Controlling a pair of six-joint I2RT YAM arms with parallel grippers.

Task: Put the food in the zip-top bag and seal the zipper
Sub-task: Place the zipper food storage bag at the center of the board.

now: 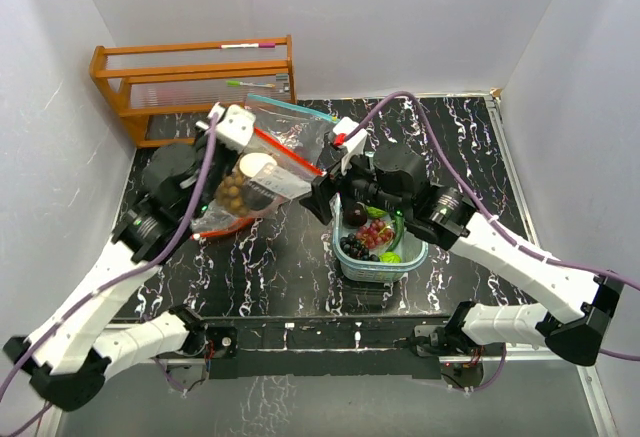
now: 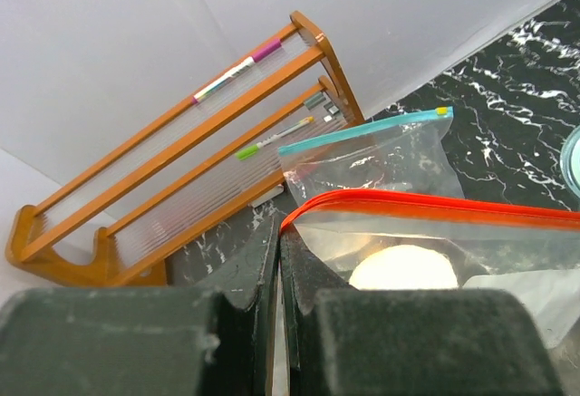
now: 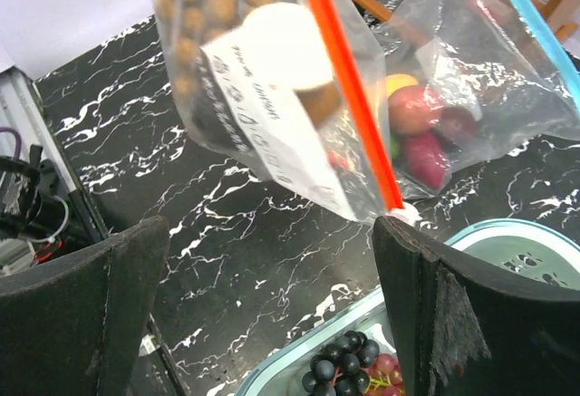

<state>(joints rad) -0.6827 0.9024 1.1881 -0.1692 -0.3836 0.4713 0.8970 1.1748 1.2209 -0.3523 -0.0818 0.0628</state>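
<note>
Black, white-veined marble tabletop (image 1: 280, 257) lies flat, with white walls on three sides and an orange wooden rack (image 1: 190, 82) at the far left. A red-zippered clear plastic bag (image 1: 255, 182) hangs tilted left of centre. Its zipper runs from the left gripper (image 2: 279, 237), clenched on the far-left corner, down-right toward the right gripper (image 3: 270, 233), whose jaws stand wide apart and hold nothing. A blue-zippered clear bag (image 1: 295, 122) lies just behind. The teal lattice basket (image 1: 372, 273) sits just below the right gripper, so the right arm is nearer its purple grapes (image 1: 355, 247). Brown nuts (image 1: 232, 192) are already bagged.

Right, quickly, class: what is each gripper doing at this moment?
Left gripper: closed, pinching the red-zipped bag by its edge.
Right gripper: open, holding nothing.
</note>
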